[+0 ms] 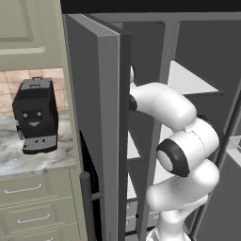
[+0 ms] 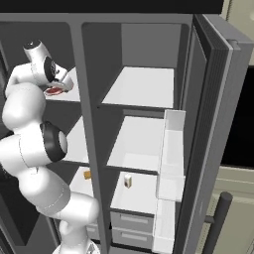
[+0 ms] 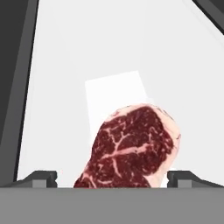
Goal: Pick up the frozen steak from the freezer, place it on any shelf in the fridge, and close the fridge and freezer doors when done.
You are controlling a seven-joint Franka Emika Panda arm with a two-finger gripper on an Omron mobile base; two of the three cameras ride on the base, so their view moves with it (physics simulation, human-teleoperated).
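The frozen steak (image 3: 131,146), dark red with pale streaks, lies flat on a white upper shelf of the freezer (image 2: 74,79). My gripper (image 3: 113,178) is open, with one fingertip (image 3: 41,177) on each side of the steak's near end and clear of it. From the right base view the hand reaches into the narrow left compartment, the gripper (image 2: 55,84) just above the steak (image 2: 53,91). The fridge (image 2: 144,49) stands open beside it, its top shelf (image 2: 144,87) bare. The freezer door (image 1: 99,132) and the fridge door (image 2: 218,124) are both swung wide.
A small orange item (image 2: 87,174) sits on a lower freezer shelf and a white-and-red item (image 2: 128,180) on a lower fridge shelf. Pale bins (image 2: 171,154) line the fridge door. A black coffee machine (image 1: 35,115) stands on the counter to the left.
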